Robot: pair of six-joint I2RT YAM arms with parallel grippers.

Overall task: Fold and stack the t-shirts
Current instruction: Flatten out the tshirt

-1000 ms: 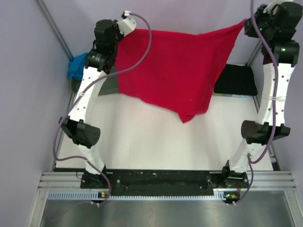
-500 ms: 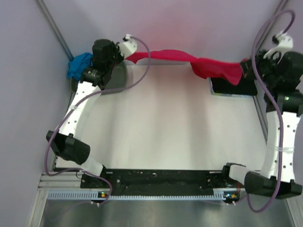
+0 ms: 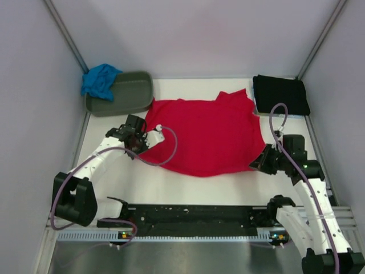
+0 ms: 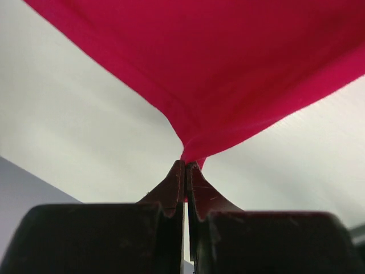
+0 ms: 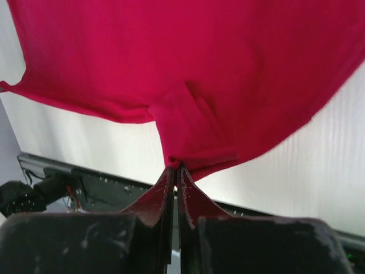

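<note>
Left end effector (image 4: pixel 185 166) and right end effector (image 5: pixel 174 166) are pinching, fully clenched, opposite side edges of the red t-shirt (image 3: pixel 202 134). I am holding it spread on the desk (image 3: pixel 228 185), long axis running left-right, one corner pointing toward the folded black t-shirt (image 3: pixel 280 94).

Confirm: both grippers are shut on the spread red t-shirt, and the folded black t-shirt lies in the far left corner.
Not quite. The top external view shows the folded black t-shirt in the far right corner. The left gripper and right gripper are indeed shut on the spread red t-shirt.
</note>
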